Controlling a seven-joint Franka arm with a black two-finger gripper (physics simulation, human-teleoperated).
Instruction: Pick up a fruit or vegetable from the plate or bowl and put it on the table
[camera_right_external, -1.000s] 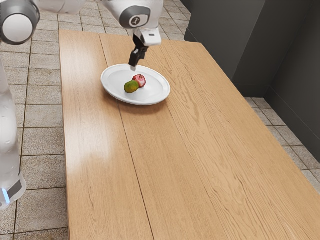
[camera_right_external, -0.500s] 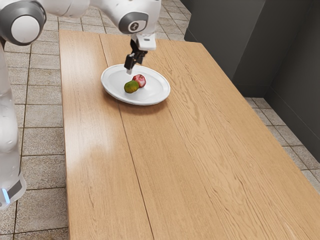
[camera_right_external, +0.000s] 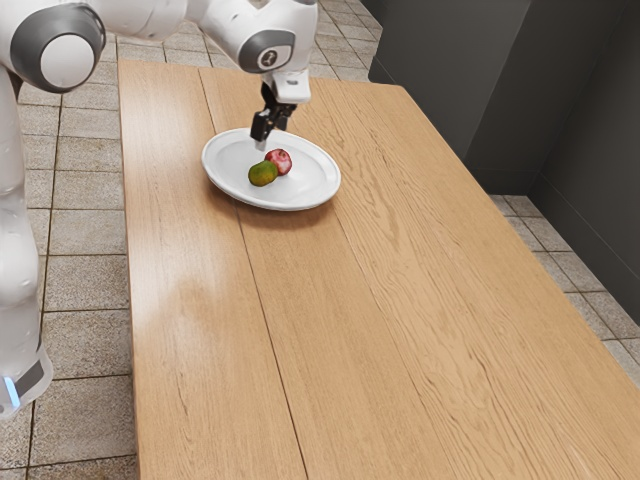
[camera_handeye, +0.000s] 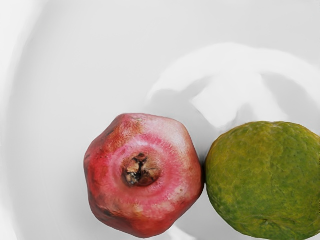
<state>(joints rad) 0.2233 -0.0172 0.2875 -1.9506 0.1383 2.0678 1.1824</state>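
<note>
The claw (camera_right_external: 262, 145) has eased lower over the plate (camera_right_external: 312, 180) — open or closed, I can't tell — so a pick looks near (pomegranate (camera_handeye: 145, 175) touching green citrus (camera_handeye: 265, 180)).

A pale wooden table (camera_right_external: 330, 330) with a dark lengthwise seam carries a white plate (camera_right_external: 222, 168). The plate lies near the table's far end in the exterior view

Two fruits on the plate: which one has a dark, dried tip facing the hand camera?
The red fruit: a brown-black tip sits mid-face, ringed in pink. The green fruit beside it shows only bumpy green-yellow skin.
</note>
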